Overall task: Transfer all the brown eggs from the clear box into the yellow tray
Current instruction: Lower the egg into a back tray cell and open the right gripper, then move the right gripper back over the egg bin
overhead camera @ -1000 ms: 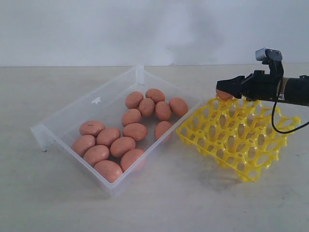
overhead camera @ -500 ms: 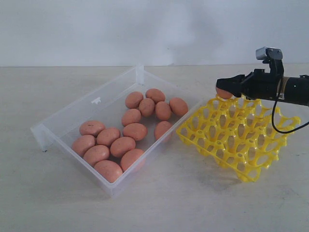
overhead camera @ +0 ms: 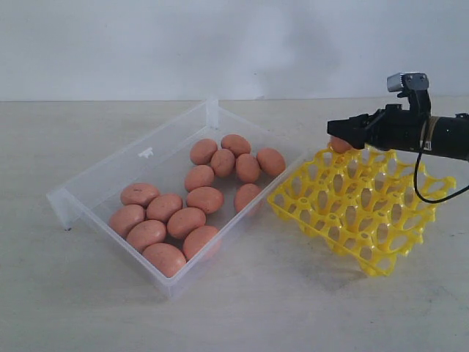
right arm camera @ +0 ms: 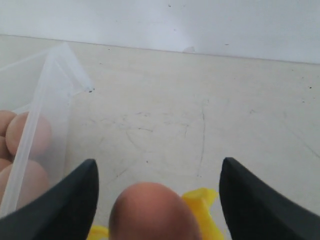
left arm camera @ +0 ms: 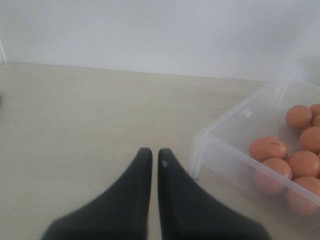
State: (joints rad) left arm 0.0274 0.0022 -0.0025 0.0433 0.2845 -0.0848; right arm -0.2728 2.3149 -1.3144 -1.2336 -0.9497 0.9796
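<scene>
1. We count sixteen brown eggs (overhead camera: 186, 222): fifteen in the box and one at the tray's far corner.
2. We see one clear box (overhead camera: 110, 172).
3. We see one yellow tray (overhead camera: 381, 260).
4. We count two grippers: the left gripper (left arm camera: 155, 156) and the right gripper (right arm camera: 159, 162).

About fifteen brown eggs (overhead camera: 186, 222) lie in the clear box (overhead camera: 165, 165); another apparently rests on the yellow tray (overhead camera: 381, 262), far corner.
</scene>
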